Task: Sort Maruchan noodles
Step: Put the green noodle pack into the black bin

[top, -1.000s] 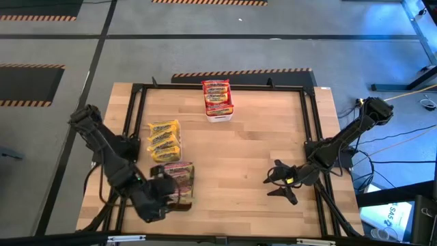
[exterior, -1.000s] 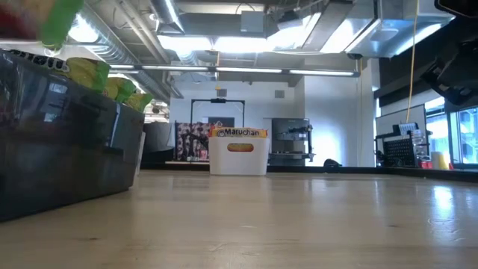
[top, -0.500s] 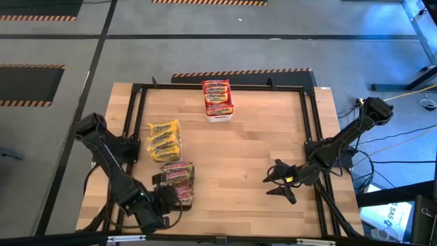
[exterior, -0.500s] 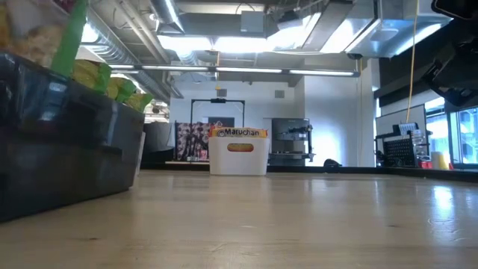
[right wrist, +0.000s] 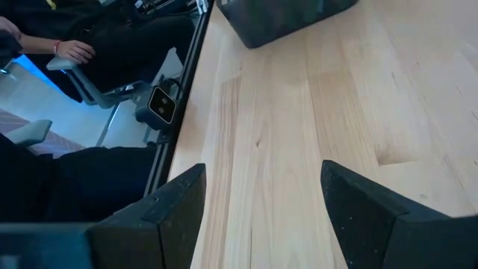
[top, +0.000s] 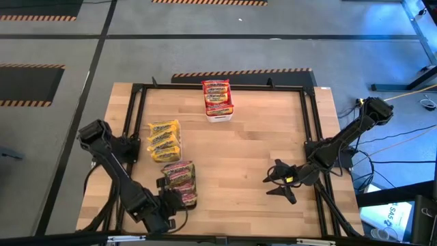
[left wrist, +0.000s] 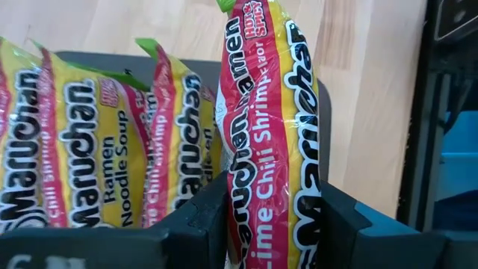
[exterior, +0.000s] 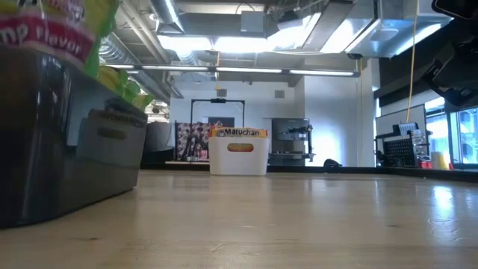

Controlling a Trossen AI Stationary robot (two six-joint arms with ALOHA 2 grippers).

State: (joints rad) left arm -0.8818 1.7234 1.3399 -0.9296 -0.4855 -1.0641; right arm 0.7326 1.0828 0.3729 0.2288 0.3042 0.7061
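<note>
- Noodle packet (left wrist: 270,142), pink-banded, stood on edge at the end of the dark tray (top: 179,184) near the table's front-left corner; the left gripper (left wrist: 270,224) was clamped on one end.
- Since a second ago, the left gripper (top: 171,203) had drawn back toward the front edge.
- Packet's long axis lay roughly level across the tray, parallel to its neighbours.
- Right gripper (top: 278,180) sat parted, empty, front-right.

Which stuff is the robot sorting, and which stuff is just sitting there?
Job:
- Lime chili shrimp packet, held by left gripper
- Packets in the dark tray
- Yellow packets
- Red packets in the white bin

Just there:
- Right gripper, open, idle
</note>
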